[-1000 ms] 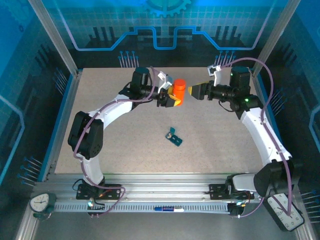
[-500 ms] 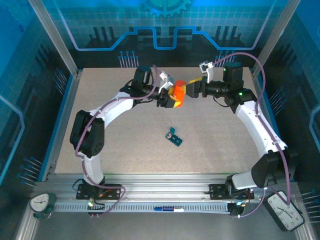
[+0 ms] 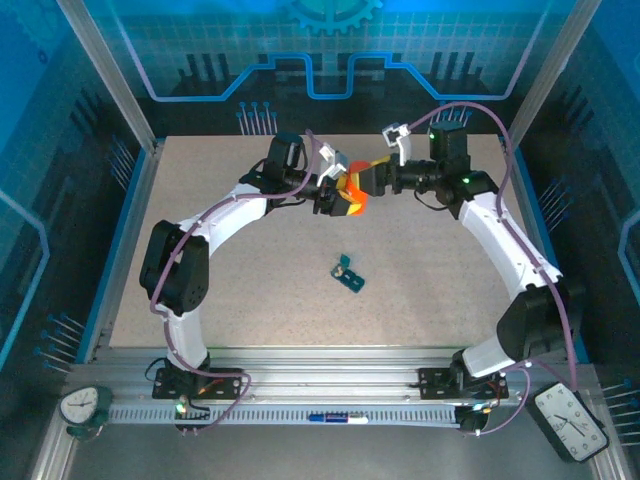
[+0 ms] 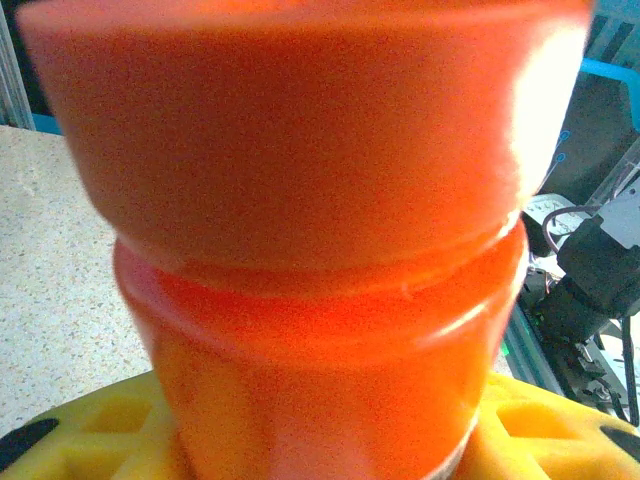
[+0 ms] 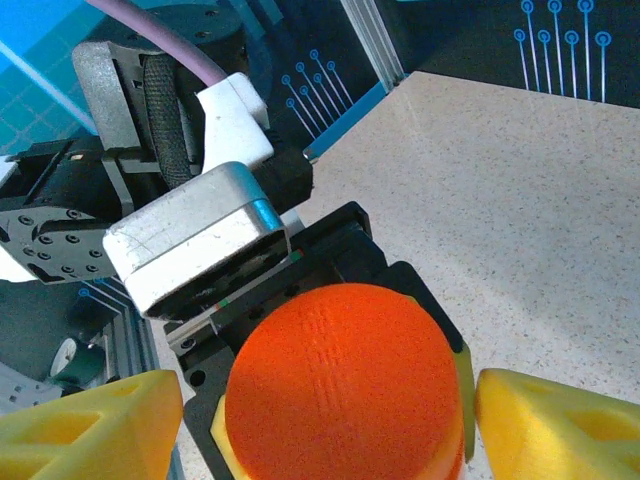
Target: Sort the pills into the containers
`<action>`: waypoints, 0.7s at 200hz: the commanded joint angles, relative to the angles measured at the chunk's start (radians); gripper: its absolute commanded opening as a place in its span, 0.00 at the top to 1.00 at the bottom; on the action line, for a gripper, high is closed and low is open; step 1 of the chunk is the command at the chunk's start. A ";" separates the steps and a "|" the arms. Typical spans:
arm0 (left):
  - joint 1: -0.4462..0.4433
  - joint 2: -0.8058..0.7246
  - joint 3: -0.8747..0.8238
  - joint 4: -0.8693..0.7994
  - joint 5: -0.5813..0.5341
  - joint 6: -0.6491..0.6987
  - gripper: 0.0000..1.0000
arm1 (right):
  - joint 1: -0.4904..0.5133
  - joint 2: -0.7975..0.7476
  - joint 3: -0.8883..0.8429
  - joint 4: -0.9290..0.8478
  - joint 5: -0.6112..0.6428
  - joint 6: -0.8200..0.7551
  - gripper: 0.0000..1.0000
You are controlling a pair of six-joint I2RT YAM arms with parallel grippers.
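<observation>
Robotics lab cell: speckled beige tabletop fenced by silver aluminium-profile frame, backed with blue circuit-pattern printed panels.

The top external camera looks down from above and behind the arm bases, far enough off to take in the whole table. The left wrist camera faces the orange bottle side-on and very near. The right wrist camera looks closely onto its cap, so all three views share the bottle.

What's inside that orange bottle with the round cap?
Nothing can be made out: the orange cylindrical plastic bottle is closed by its orange round cap, and its wall hides any contents.
</observation>
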 commanded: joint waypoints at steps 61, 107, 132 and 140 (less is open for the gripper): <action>0.007 -0.016 0.037 -0.012 0.052 0.000 1.00 | 0.023 0.044 0.085 -0.056 0.003 -0.043 0.31; 0.007 -0.017 0.040 -0.018 0.052 0.002 1.00 | 0.036 0.064 0.115 -0.094 -0.003 -0.069 0.48; 0.007 -0.019 0.040 -0.022 0.052 0.002 1.00 | 0.037 0.067 0.117 -0.104 -0.003 -0.076 0.64; 0.007 -0.018 0.040 -0.022 0.052 0.000 1.00 | 0.037 0.068 0.119 -0.107 -0.004 -0.080 0.69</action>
